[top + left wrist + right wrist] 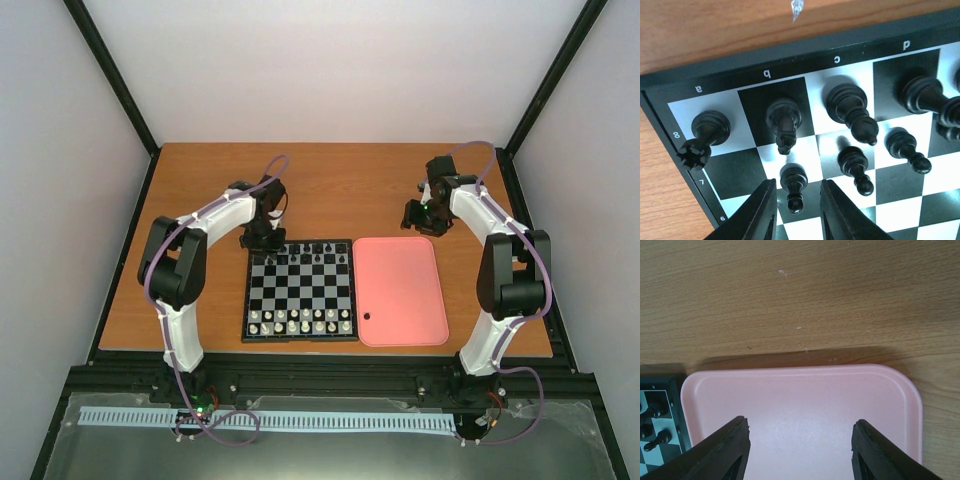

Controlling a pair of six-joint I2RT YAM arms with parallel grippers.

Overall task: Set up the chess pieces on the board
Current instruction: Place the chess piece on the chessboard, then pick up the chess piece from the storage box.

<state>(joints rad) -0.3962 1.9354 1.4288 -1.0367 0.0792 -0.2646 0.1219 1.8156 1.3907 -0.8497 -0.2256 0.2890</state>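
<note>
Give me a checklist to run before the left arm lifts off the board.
1. Left gripper clear of the pawn between its fingers: ok, a gap shows on each side.
2. That pawn standing inside its square: ok.
3. Knight behind it out of the fingers' way: ok.
4. Square in front of the rook filled: not ok, it is bare.
5. Right gripper open with nothing in it, above the pink tray: ok.
6. Dark spot on the tray is a leftover piece: cannot tell.
</note>
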